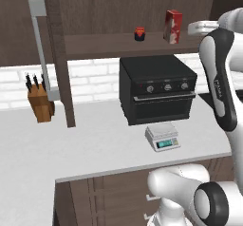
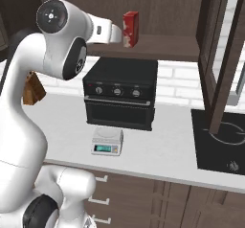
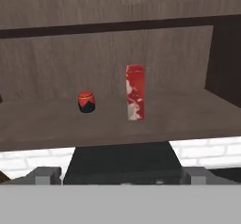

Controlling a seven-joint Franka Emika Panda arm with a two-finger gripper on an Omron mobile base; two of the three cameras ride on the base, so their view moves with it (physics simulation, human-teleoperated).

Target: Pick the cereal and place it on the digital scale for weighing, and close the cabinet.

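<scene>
Hand view, with both base views: I count one cabinet [image 1: 57,54], its doors swung open to either side; one black oven [image 1: 156,89] on the white counter [image 1: 95,144] beneath the shelf; one knife block [image 1: 40,104] well to the left; one digital scale [image 1: 163,137] just in front of the oven; one cereal [image 3: 134,92]; and one small red-and-black jar [image 3: 86,101]. The cereal stands upright on the open cabinet shelf [image 3: 56,119], above the oven, with the jar near its left and clear space on its other side. My gripper [image 3: 120,173] hangs in front of the shelf, apart from the box, its jaws spread wide and pinching nothing. I judge the box to be light, thin-walled card: stiff along its edges, liable to dent on its broad faces, and easy to topple because it is tall and narrow. Its printed skin may be somewhat slick. I would take hold across the narrow width at about mid-height, squeezing gently, so it neither tips backward nor crushes. The scale's flat top plate is bare and looks broad enough to receive the box upright.
</scene>
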